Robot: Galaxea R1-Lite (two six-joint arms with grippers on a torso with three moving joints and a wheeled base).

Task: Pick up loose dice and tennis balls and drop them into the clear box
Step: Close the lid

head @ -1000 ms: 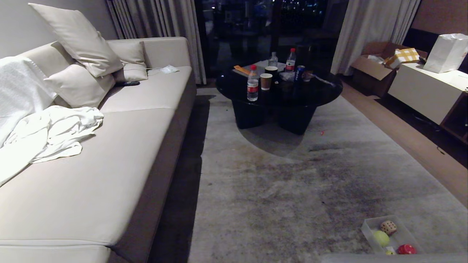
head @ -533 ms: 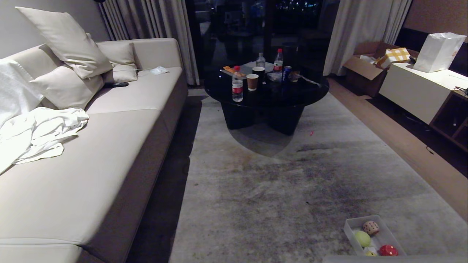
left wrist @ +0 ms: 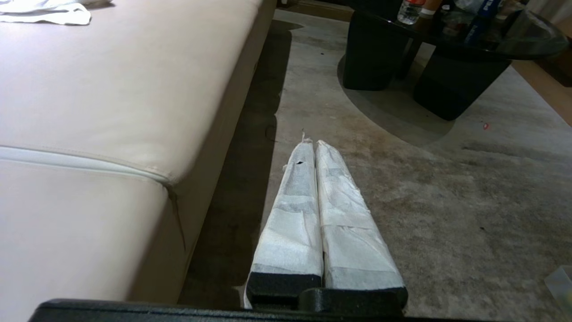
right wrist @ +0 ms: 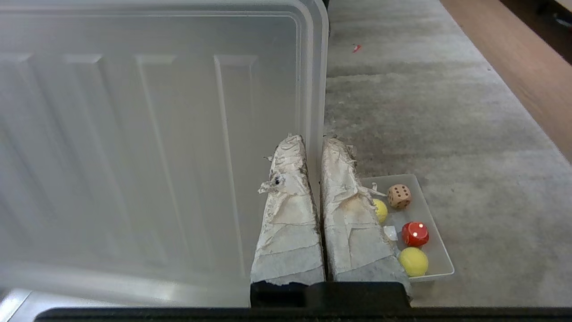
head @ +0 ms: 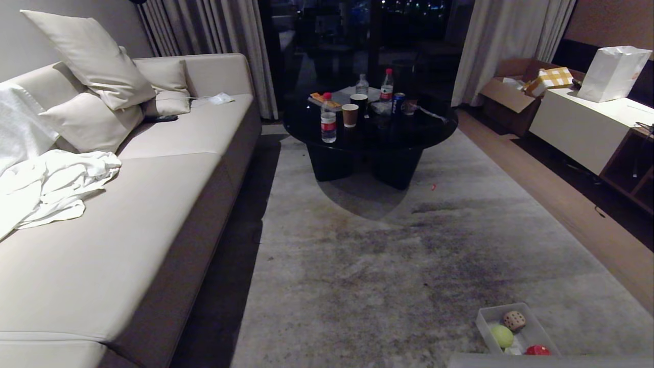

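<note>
One red die (head: 537,350) half cropped

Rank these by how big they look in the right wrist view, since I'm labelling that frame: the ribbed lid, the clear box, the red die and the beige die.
1. Ribbed lid, though it sits nearest the camera.
2. Clear box.
3. Red die and beige die: too alike to rank.
</note>
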